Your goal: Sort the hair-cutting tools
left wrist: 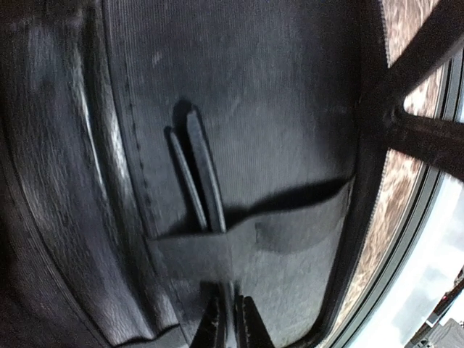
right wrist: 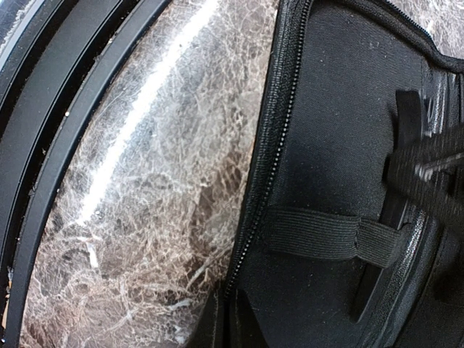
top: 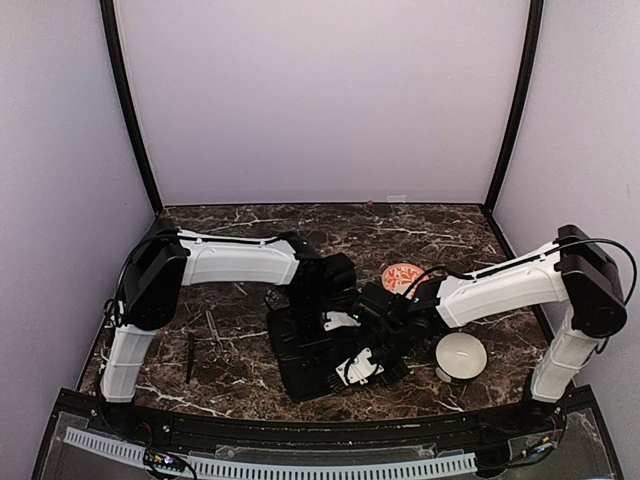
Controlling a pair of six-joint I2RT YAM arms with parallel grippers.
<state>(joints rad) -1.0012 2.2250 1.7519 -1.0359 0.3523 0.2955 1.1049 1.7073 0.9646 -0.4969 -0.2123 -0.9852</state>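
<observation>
Left wrist view: my left gripper [left wrist: 232, 325] is pinched on two narrow dark sticks [left wrist: 206, 174] tucked under an elastic strap [left wrist: 290, 233] inside the open case [left wrist: 275, 87]. My right gripper [right wrist: 226, 325] pinches the case's zippered edge. Scissors [top: 215, 345] and comb [top: 189, 358] lie on the bench [top: 250, 225], left of the case.

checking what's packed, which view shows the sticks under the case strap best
Left wrist: the two slim dark sticks fill the frame, tucked under the elastic strap. Top external shows none of them; right wrist shows just one dark stick under the strap.
</observation>
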